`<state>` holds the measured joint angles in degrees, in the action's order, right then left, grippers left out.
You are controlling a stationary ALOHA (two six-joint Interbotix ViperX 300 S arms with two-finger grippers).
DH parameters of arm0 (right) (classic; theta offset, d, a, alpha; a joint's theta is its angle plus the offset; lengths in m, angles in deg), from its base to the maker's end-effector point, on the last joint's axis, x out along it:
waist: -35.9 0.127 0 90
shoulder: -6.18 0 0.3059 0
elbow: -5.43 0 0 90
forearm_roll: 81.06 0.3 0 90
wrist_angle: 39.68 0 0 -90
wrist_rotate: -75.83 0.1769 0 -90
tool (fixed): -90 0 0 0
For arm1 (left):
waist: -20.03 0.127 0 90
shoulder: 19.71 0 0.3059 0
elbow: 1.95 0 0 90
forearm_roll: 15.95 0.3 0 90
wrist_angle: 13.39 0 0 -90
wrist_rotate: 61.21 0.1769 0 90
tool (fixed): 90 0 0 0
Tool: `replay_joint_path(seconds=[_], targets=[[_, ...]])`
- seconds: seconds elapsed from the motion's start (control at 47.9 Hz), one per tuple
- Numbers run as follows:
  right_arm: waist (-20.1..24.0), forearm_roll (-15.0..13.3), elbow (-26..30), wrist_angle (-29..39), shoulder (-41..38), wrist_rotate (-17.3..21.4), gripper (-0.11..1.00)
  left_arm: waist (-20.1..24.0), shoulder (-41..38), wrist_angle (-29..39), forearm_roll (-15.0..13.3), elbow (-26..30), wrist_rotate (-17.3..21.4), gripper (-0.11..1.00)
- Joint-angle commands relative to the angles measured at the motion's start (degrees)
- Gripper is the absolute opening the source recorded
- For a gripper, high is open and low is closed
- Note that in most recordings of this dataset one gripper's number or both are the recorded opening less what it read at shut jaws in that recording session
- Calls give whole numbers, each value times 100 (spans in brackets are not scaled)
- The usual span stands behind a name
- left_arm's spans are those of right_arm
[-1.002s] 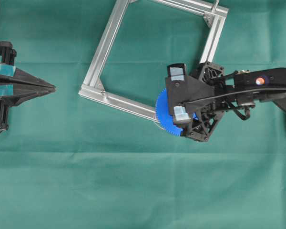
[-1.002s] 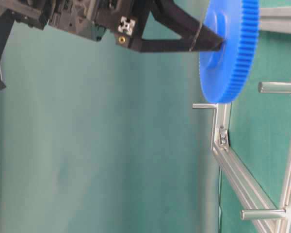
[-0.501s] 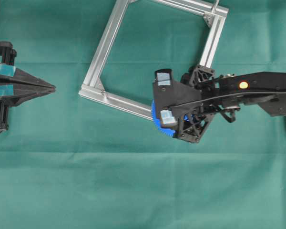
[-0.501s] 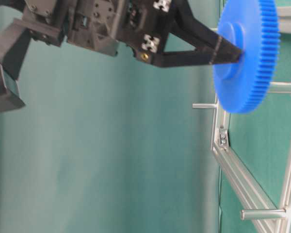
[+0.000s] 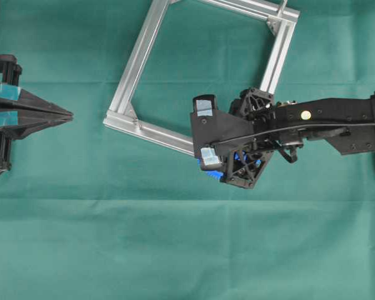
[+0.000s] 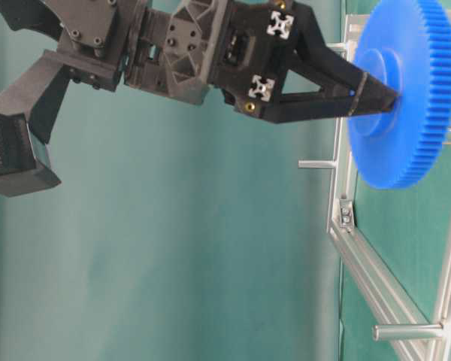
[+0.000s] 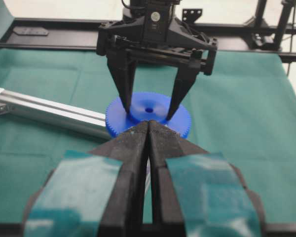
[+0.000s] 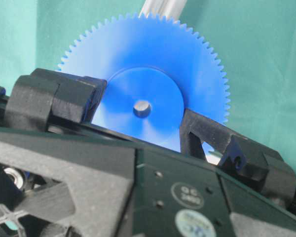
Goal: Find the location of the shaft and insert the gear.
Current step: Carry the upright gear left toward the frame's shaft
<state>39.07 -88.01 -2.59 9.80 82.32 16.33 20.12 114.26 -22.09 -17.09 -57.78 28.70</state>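
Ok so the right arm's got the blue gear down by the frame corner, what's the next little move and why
Probably keep easing the gear straight down. The right gripper clamps the gear's raised hub, and in the right wrist view something silvery, likely the shaft tip, shows inside the centre hole. At table level the gear looks close to the aluminium frame; whether it is seated cannot be told, so don't release yet.

The overhead view looks straight down, the table-level view looks sideways, and both wrist cameras share the gear (image 8: 148,94), only the right one closely.
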Motion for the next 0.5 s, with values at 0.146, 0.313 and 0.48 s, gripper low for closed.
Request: replay_joint_path(seconds=[0.146, 0.313, 0.48], targets=[[9, -158, 123, -44, 35, 0, 69, 0, -53, -26, -9, 176, 0, 1], [9, -202, 123, -123, -26, 0, 69, 0, -53, -26, -9, 193, 0, 1], [9, -167, 123, -202, -35, 18, 69, 0, -53, -26, 0, 211, 0, 1]])
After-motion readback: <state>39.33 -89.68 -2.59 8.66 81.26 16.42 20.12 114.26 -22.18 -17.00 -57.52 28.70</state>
